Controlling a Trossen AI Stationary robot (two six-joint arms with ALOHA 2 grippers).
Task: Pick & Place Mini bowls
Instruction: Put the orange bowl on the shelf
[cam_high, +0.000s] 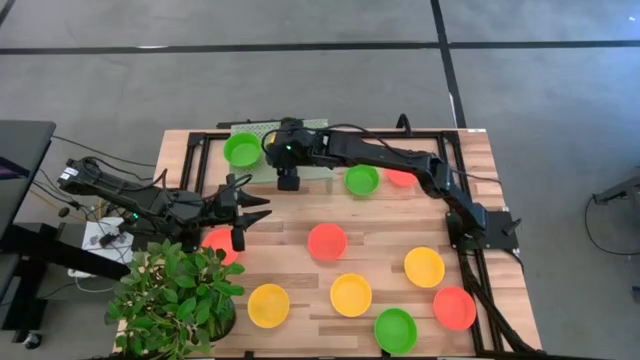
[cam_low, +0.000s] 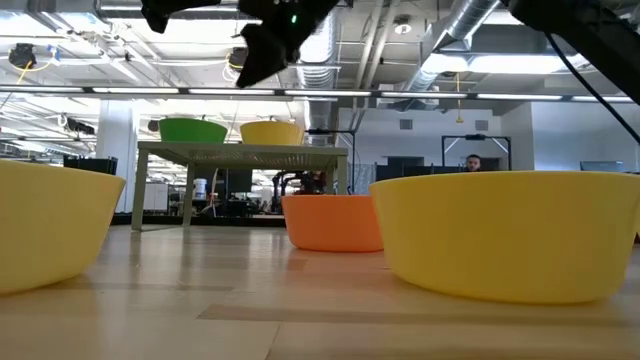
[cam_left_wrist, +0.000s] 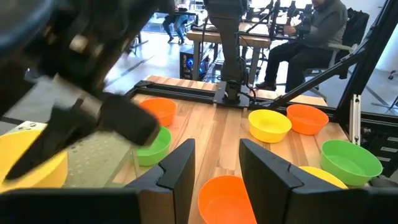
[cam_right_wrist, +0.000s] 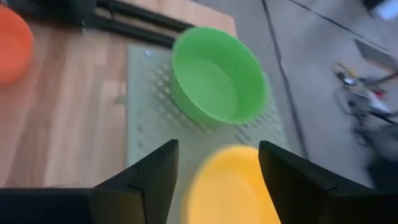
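From above: right gripper (cam_high: 288, 181) over the pale green mesh rack (cam_high: 262, 170) at the table's far edge, beside a small round bright green plastic bowl (cam_high: 242, 149) on that rack. No sight there of what lies under the fingers.

From the right wrist: fingers spread wide, gripping nothing, with a small round yellow plastic bowl (cam_right_wrist: 233, 186) on the mesh just below and between them, close beside the green one (cam_right_wrist: 217, 74).

From table height: both rack bowls side by side on the raised mesh, green (cam_low: 192, 130) and yellow (cam_low: 271, 132), and the right gripper (cam_low: 262, 55) above the yellow one, clear of it.

Left gripper (cam_high: 245, 222) near the table's left edge, fingers apart and empty in its wrist view (cam_left_wrist: 217, 162), above a red-orange bowl (cam_left_wrist: 227, 199) half hidden under it from above (cam_high: 218, 246).

Elsewhere on the pale wooden slat table (cam_high: 300, 210), framed by black rails: loose bowls well apart, among them a green bowl near the rack (cam_high: 362, 180), a red-orange bowl mid-table (cam_high: 327, 241), and a near row of yellow (cam_high: 268, 305), yellow (cam_high: 351, 294) and green (cam_high: 395, 330).

At the near left corner, a leafy potted plant (cam_high: 175, 295).

Beyond: grey floor with dark seams; bare ducts and strip lights overhead; desks and a seated person (cam_left_wrist: 311, 37).
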